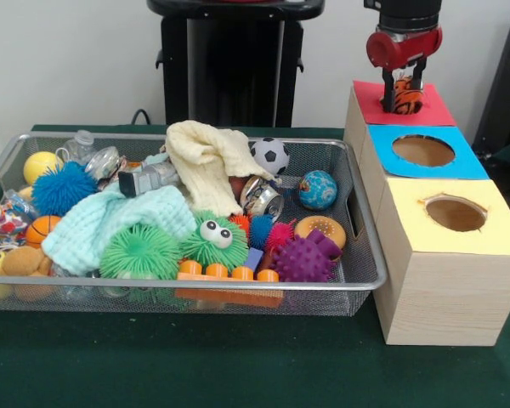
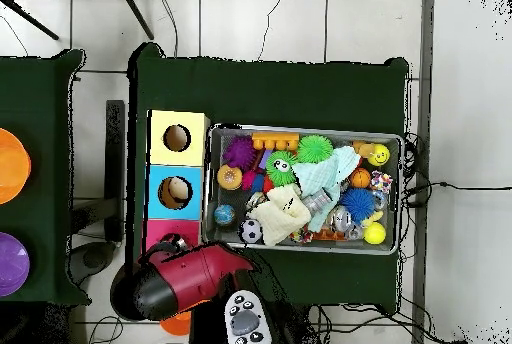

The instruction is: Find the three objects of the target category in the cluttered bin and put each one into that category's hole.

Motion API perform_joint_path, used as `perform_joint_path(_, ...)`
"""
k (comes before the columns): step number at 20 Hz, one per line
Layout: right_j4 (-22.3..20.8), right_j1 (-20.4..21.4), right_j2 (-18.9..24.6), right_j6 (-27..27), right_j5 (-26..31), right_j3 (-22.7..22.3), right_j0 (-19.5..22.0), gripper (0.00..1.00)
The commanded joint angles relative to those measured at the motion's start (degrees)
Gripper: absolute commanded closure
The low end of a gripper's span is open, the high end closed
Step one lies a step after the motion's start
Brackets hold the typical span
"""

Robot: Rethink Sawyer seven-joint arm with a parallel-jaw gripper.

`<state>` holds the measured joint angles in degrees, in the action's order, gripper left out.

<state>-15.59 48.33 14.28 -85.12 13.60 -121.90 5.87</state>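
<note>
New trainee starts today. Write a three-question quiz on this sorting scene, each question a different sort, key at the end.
1. True or false: the pincer is holding the tiger figure over the hole in the red top.
2. Multiple choice: which toy lies in the wire-mesh bin nearest the wooden box? A) mini soccer ball B) purple spiky ball C) globe ball
3. Fill in: in the front view, the box tops from far to near are red, ____, yellow.

Key: 1 true; 2 C; 3 blue.
</note>
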Motion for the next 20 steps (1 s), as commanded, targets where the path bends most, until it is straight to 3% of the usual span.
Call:
perform_joint_path(1, -0.4, -6.0, -1.9, -8.4, 1.0, 1.9, -0.1, 0.0)
perform_joint_path(9, -1.3, -2.4, -4.3, -7.7, 2.8, 3.6, -1.6, 0.0)
perform_joint_path(20, -0.9, 3.0, -8.0, -6.6, 9.4, 6.9, -4.2, 0.0)
